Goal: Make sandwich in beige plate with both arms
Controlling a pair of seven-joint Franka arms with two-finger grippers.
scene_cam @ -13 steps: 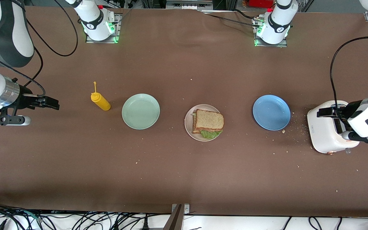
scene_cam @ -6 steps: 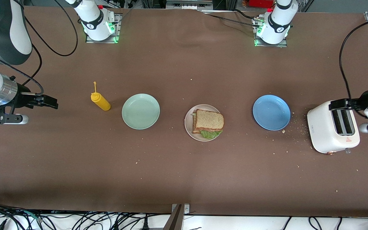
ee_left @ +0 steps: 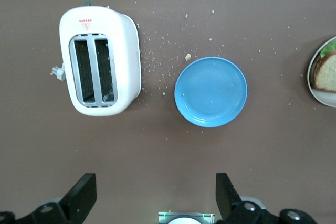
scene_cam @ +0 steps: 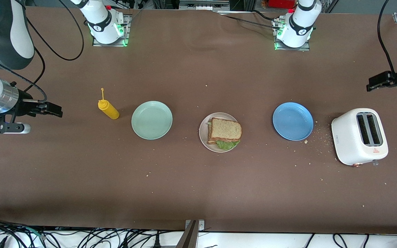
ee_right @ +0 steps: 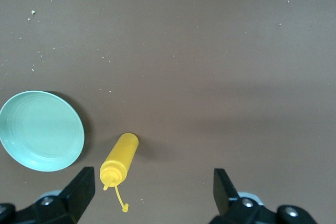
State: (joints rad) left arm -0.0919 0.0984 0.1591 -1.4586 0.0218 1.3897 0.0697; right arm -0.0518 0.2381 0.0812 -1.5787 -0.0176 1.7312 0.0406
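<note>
The sandwich (scene_cam: 225, 132) is located on the beige plate (scene_cam: 204, 131), near the middle of the table (scene_cam: 198, 193). Two slices of speckled toast are stacked, and a green lettuce leaf (scene_cam: 226, 144) is seen protruding at the edge nearer to the front camera. The plate is positioned between a mint-green plate (scene_cam: 152, 120), toward the right arm's end, and a blue plate (scene_cam: 293, 121), toward the left arm's end.

The left gripper (scene_cam: 377, 82) is held in the air over bare table at the left arm's end, with its fingers (ee_left: 84, 195) spread wide and nothing between them. A white toaster (scene_cam: 359, 141), both slots empty, is found near it, with crumbs scattered between toaster and blue plate.

The right gripper (scene_cam: 52, 110) is held over bare table at the right arm's end, its fingers (ee_right: 81, 190) likewise spread wide and empty. A yellow squeeze bottle (scene_cam: 108, 108) is placed just beside the mint-green plate.
</note>
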